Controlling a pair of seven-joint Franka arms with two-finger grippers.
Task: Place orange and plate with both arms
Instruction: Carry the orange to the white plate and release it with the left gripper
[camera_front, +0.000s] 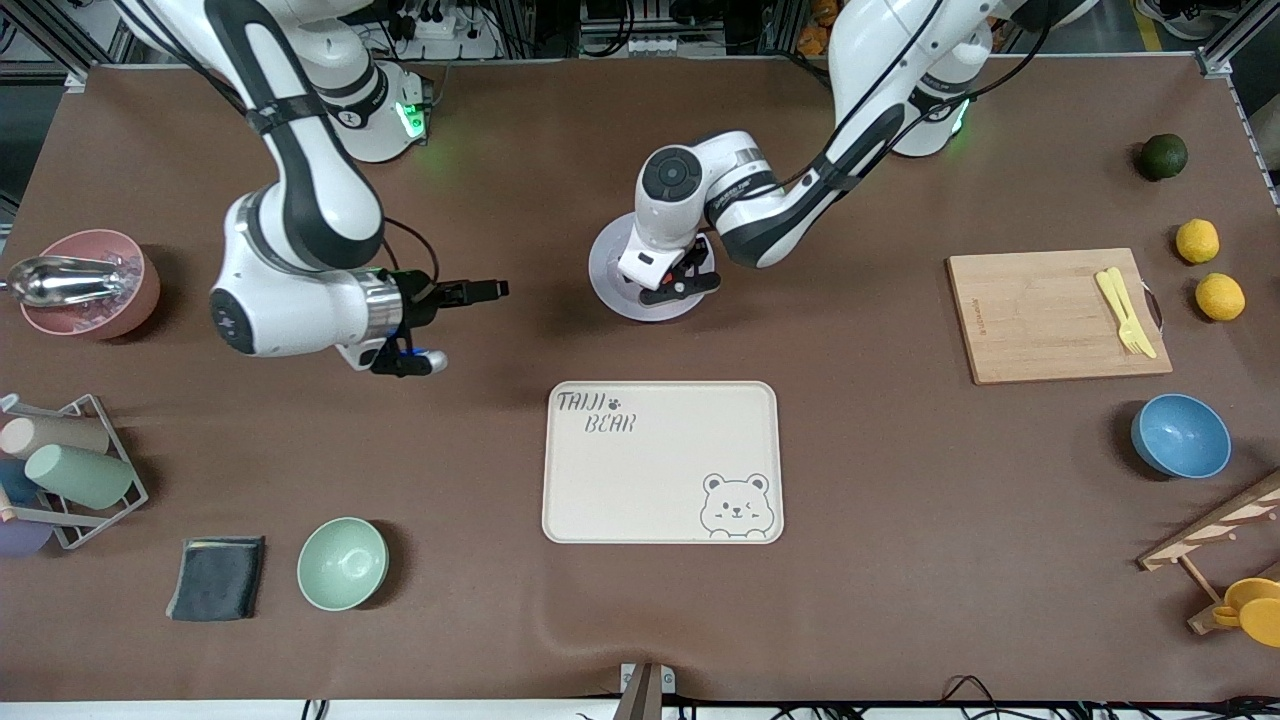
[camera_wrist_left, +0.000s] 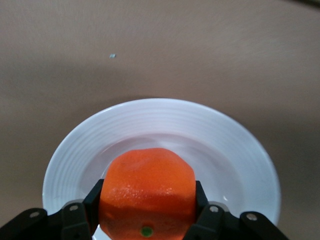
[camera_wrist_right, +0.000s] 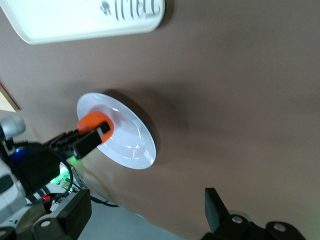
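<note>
The pale lavender-white plate (camera_front: 608, 268) lies on the brown mat in the middle of the table, farther from the front camera than the cream tray. My left gripper (camera_front: 682, 283) is low over the plate's sunken centre and is shut on the orange (camera_wrist_left: 147, 187). I cannot tell whether the orange touches the plate (camera_wrist_left: 165, 117). The arm hides the orange in the front view. My right gripper (camera_front: 488, 290) is open and empty above the mat, beside the plate toward the right arm's end. In the right wrist view the plate (camera_wrist_right: 135, 145) and the held orange (camera_wrist_right: 94, 121) both show.
A cream bear tray (camera_front: 660, 462) lies nearer the front camera. A cutting board (camera_front: 1050, 315) with a yellow fork, two lemons (camera_front: 1197, 240), an avocado (camera_front: 1162, 156) and a blue bowl (camera_front: 1180, 436) are at the left arm's end. A mint bowl (camera_front: 342, 563), a cloth, a cup rack and a pink bowl (camera_front: 95, 285) are at the right arm's end.
</note>
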